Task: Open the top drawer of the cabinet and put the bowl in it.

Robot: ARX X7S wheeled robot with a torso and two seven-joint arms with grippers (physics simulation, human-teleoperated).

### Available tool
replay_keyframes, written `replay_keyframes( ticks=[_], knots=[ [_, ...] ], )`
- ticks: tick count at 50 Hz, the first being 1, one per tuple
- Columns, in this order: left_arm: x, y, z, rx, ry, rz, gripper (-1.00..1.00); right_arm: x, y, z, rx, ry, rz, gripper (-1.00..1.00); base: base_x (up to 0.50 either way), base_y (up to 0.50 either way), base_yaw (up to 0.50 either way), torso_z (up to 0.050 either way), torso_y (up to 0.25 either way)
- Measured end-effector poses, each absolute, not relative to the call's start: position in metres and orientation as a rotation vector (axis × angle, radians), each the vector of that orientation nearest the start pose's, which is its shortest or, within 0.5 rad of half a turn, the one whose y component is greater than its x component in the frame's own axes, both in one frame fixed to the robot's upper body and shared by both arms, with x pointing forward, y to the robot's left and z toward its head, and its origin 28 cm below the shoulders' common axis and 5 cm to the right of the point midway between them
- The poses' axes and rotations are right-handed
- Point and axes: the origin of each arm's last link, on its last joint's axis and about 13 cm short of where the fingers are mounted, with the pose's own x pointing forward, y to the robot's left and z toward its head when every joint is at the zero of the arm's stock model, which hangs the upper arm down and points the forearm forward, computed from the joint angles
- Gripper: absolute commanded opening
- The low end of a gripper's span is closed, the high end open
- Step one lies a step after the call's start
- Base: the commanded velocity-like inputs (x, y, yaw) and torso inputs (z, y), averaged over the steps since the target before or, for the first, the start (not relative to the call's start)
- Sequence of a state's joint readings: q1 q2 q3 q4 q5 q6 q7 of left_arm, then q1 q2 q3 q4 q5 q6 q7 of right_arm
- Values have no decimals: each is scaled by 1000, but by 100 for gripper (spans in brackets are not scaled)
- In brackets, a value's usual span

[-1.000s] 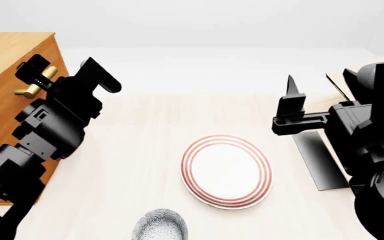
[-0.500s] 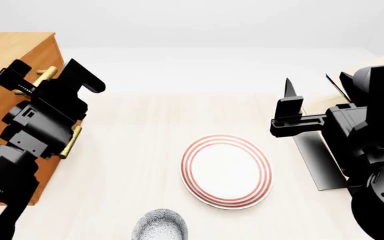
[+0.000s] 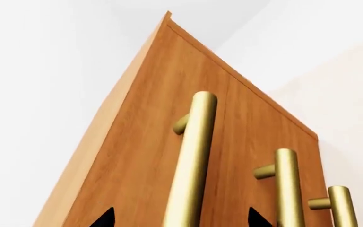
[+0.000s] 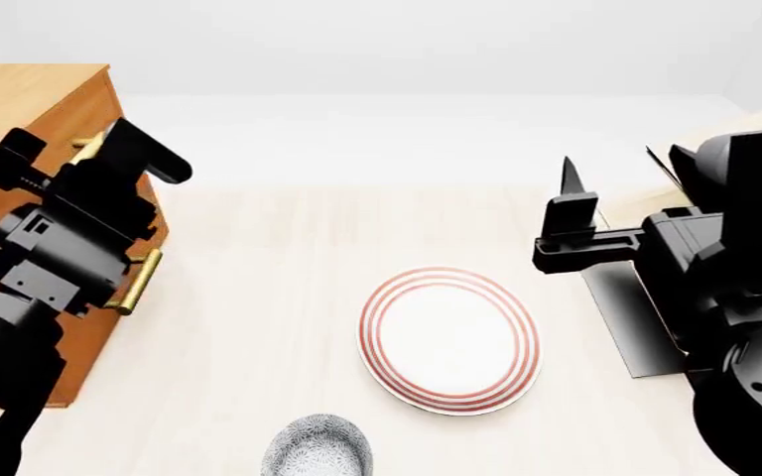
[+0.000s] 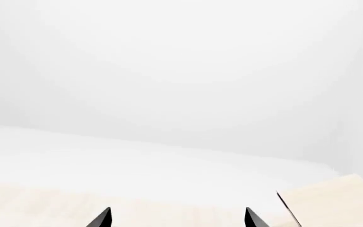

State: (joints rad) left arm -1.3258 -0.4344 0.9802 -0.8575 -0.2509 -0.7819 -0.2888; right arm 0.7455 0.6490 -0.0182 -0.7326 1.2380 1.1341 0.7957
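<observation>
In your head view there is one cabinet [image 4: 17,109], one bowl [image 4: 317,448], one red-ringed white plate [image 4: 450,338] and two black arms. The cabinet stands at the far left of the pale wooden table [image 4: 262,297]. Your left gripper [image 4: 63,149] is right at the cabinet's front, with its fingers either side of a brass bar handle [image 4: 90,147]; a second brass handle [image 4: 135,281] shows lower down. The arm hides most of the cabinet front, so you cannot tell the drawers apart here. The bowl sits well right of the cabinet, near the plate, cut off by the picture's lower edge. Your right gripper [image 4: 606,183] hangs farthest from the cabinet, jaws spread, holding nothing, with a tilted pale rack [image 4: 646,297] behind it.

In your left wrist view, three brass handles show on the cabinet front. The top drawer [image 3: 143,142] is shut. Two black fingertips [image 3: 104,218] straddle its handle [image 3: 191,165], apart from it.

In your right wrist view, two spread fingertips [image 5: 101,219] show over table.

No writing is readable.
</observation>
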Motion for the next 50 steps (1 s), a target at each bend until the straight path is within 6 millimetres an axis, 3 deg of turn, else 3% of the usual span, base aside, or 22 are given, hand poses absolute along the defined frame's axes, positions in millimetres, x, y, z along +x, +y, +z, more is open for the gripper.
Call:
replay_keyframes(
  ticks=[50],
  knots=[
    [386, 322, 197, 901, 386, 447, -100, 214, -136, 248, -108, -102, 26, 100, 0, 0, 0, 0, 0]
  ],
)
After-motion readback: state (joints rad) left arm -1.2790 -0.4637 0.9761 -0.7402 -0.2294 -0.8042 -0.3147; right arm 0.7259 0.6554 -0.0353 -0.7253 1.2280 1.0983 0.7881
